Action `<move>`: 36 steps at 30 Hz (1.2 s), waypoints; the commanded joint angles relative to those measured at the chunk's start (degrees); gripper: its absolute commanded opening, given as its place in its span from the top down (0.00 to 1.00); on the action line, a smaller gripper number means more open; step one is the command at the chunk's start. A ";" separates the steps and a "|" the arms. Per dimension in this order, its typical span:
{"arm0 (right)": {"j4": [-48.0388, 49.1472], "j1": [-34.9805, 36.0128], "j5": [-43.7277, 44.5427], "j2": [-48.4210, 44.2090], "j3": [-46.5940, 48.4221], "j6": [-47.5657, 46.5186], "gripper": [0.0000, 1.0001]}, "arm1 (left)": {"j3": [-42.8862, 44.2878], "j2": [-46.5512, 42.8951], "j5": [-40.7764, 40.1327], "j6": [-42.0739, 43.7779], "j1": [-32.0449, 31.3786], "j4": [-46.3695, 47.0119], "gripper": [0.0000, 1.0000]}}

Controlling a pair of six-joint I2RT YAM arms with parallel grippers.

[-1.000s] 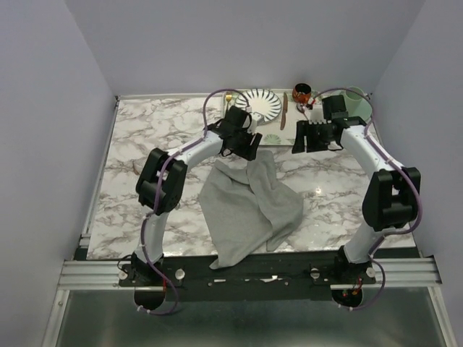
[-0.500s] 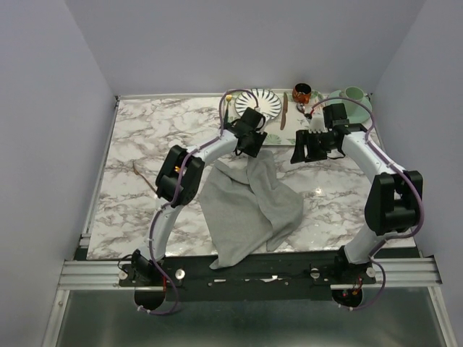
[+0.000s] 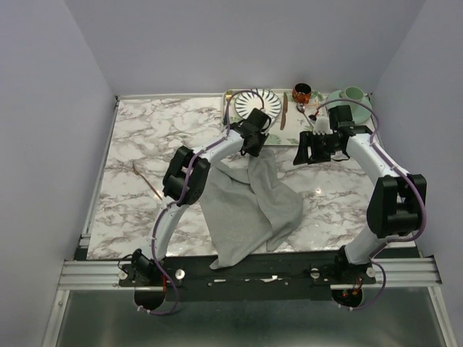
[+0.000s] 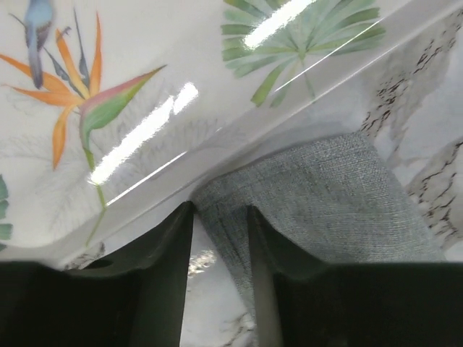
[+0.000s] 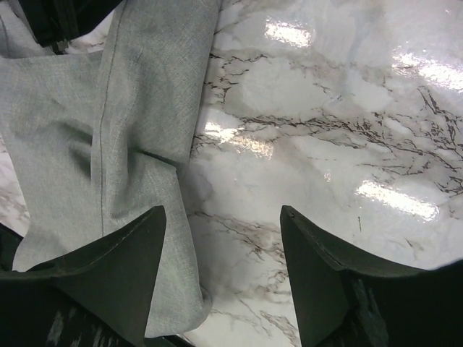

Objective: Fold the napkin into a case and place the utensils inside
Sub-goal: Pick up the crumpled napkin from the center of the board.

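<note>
The grey napkin [image 3: 246, 202] lies rumpled and partly folded over on the marble, one corner reaching up to the tray's edge. My left gripper [image 3: 253, 142] is down at that far corner. In the left wrist view its jaws [image 4: 219, 208] straddle the cloth corner [image 4: 318, 195], narrow but open, with marble showing in the gap. My right gripper [image 3: 312, 148] hovers open over bare marble just right of the napkin [image 5: 108, 130], its jaws [image 5: 223, 211] empty. A thin copper-pink fork [image 3: 148, 181] lies on the marble at the left. I can make out the spoon on the tray, beside the knife.
The leaf-patterned tray [image 3: 289, 134] [image 4: 145, 87] sits at the back, holding a striped plate [image 3: 262, 103] and a brown-handled knife [image 3: 283, 110]. An orange cup [image 3: 302, 91] and a green cup on a saucer [image 3: 353, 96] stand at the back right.
My left gripper has dropped onto the napkin's far corner and its jaws have narrowed. The left elbow swung right, uncovering the fork. The right gripper drifted slightly nearer.
</note>
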 commanded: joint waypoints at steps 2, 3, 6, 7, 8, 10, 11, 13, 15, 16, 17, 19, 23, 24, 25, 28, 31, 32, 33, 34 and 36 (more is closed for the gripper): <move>-1.87 -1.74 -4.49 -2.30 -0.39 -0.96 0.27 | 4.40 5.87 4.20 5.99 -3.22 -9.56 0.82; -2.04 -2.44 -5.02 -2.73 -0.48 -0.96 0.27 | 6.16 6.31 5.35 5.91 -3.22 -10.79 0.94; -2.40 -4.46 -6.95 -3.70 -1.45 -1.14 0.27 | 7.67 5.01 10.62 11.08 -3.22 -13.44 1.00; -2.48 -4.64 -7.74 -4.40 -1.97 -1.31 0.27 | 7.58 2.56 13.33 12.05 -3.30 -13.44 1.00; -2.57 -6.04 -8.10 -4.93 -2.24 -1.57 0.27 | 7.67 1.06 14.58 12.85 -3.48 -13.53 1.00; -2.57 -8.41 -8.89 -6.42 -2.59 -2.19 0.27 | 8.63 -3.85 16.34 16.18 -5.14 -13.70 1.00; -2.49 -9.21 -9.15 -6.95 -2.85 -2.45 0.27 | 9.33 -5.62 17.57 17.32 -6.19 -14.05 1.00; -2.49 -11.40 -10.03 -7.83 -2.94 -3.60 0.27 | 12.23 -11.22 20.11 20.23 -7.95 -15.71 1.00; -2.66 -13.24 -10.65 -8.89 -2.86 -4.91 0.27 | 14.07 -15.37 23.80 21.90 -11.20 -16.34 1.00; -2.75 -13.78 -11.35 -9.15 -2.77 -5.44 0.27 | 14.17 -19.57 25.12 23.99 -12.43 -16.34 1.00; -3.01 -14.13 -11.70 -9.59 -2.51 -5.88 0.27 | 14.17 -21.52 26.09 24.62 -14.45 -16.25 1.00; -3.80 -14.57 -12.32 -9.77 -1.54 -6.94 0.27 | 14.43 -26.44 29.35 25.33 -15.95 -15.38 1.00; -4.77 -14.75 -13.11 -10.73 -0.22 -7.20 0.27 | 19.00 -31.46 36.81 21.30 -15.88 -14.94 1.00; -5.47 -14.84 -13.46 -11.08 0.13 -7.46 0.27 | 19.01 -33.04 38.22 20.60 -14.39 -14.59 1.00; -5.91 -14.84 -13.81 -11.26 0.57 -7.55 0.27 | 18.05 -37.15 40.84 19.89 -13.07 -13.28 1.00; -7.05 -14.84 -14.95 -11.88 0.92 -8.78 0.26 | 9.98 -47.51 43.68 20.23 -5.98 -13.52 1.00; -8.02 -14.84 -17.24 -11.09 0.92 -10.54 0.22 | -4.33 -57.36 42.20 24.44 3.33 -18.69 1.00; -8.28 -14.75 -18.55 -10.65 0.92 -10.80 0.21 | -9.33 -59.84 40.27 26.20 5.81 -19.58 1.00; -8.90 -14.75 -19.26 -10.13 1.01 -11.33 0.19 | -14.43 -62.13 38.78 27.95 8.10 -20.20 1.00; -9.34 -14.75 -19.87 -9.34 1.10 -11.77 0.18 | -24.83 -65.89 36.85 31.63 10.21 -20.47 1.00; -10.74 -14.40 -21.72 -7.49 1.19 -13.17 0.16 | -34.12 -68.29 32.54 34.38 16.45 -19.95 1.00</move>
